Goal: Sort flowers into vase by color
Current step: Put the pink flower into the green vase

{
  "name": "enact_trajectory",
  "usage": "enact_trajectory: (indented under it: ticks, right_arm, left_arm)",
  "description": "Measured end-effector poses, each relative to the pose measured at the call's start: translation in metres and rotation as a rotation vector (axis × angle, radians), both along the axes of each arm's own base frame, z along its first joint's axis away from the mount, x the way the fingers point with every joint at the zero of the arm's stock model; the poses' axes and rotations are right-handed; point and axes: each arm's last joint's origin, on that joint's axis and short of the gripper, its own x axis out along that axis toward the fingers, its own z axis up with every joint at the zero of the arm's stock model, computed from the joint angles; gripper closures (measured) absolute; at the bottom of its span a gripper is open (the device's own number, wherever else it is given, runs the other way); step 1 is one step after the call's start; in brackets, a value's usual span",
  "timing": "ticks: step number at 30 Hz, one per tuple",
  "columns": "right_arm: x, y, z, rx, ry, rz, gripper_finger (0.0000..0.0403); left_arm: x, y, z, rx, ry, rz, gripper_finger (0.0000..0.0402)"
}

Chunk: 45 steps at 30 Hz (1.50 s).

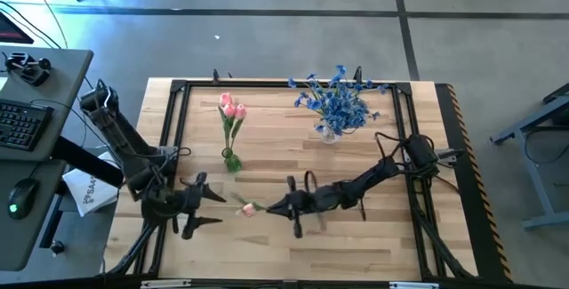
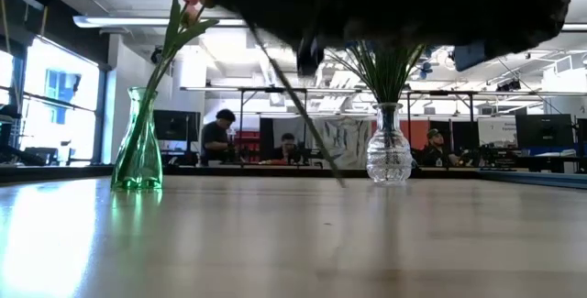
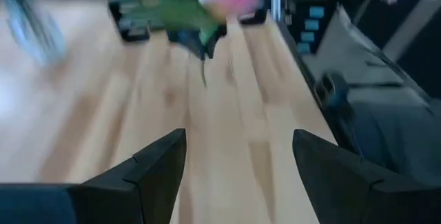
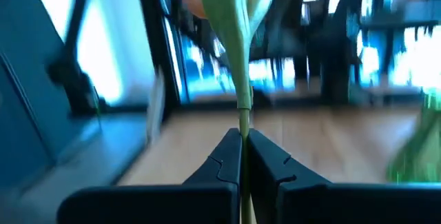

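Tulip [image 1: 248, 208], pink-budded: light, its thin stem likely flexible, best gripped on the stem. Right gripper [image 4: 242, 156] jaws are clenched on that stem, bud projecting beyond them above the surface [image 1: 267, 244], between both arms. Left gripper [image 3: 238, 158] jaws released, facing the bud nearby. Green vase [image 1: 231, 159] already holds pink tulips.

Both arms are matte black, jointed and draped with looping black cables, ending in dark wedge-shaped jaws.
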Motion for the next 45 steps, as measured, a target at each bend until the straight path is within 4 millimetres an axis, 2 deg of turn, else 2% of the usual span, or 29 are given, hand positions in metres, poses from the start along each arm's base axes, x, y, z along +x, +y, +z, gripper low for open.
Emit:
enact_trajectory:
  ticks: [4,10,18,23,31,36,40,45]
  right_arm:
    - [-0.004,0.0,0.014,-0.032,-0.171,0.04,0.04]
    - [0.003,0.008,0.023,-0.075,-0.191,0.067,0.04]
    - [0.003,0.013,0.023,-0.087,-0.183,0.077,0.04]
    - [0.003,0.012,0.023,-0.093,-0.184,0.075,0.04]
    - [0.003,0.012,0.023,-0.092,-0.185,0.075,0.04]
    - [0.003,0.012,0.023,-0.081,-0.183,0.077,0.0397]
    - [0.003,0.013,0.022,-0.06,-0.167,0.079,0.0379]
    - [0.0,0.011,0.028,-0.048,-0.053,0.044,0.0326]
  left_arm:
    - [0.016,-0.015,-0.003,0.147,-0.131,0.036,0.0147]
    - [0.056,-0.025,-0.01,0.295,-0.279,0.039,0.0147]
    - [0.091,-0.021,-0.01,0.274,-0.468,-0.003,0.015]
    - [0.105,-0.014,-0.015,0.207,-0.485,-0.071,0.0174]
    - [0.112,-0.01,-0.022,0.198,-0.463,-0.073,0.0254]
    - [0.111,-0.011,-0.022,0.206,-0.462,-0.111,0.0327]
    - [0.11,-0.013,-0.024,0.26,-0.452,-0.118,0.0389]
    - [0.094,-0.017,-0.019,0.318,-0.371,-0.073,0.039]
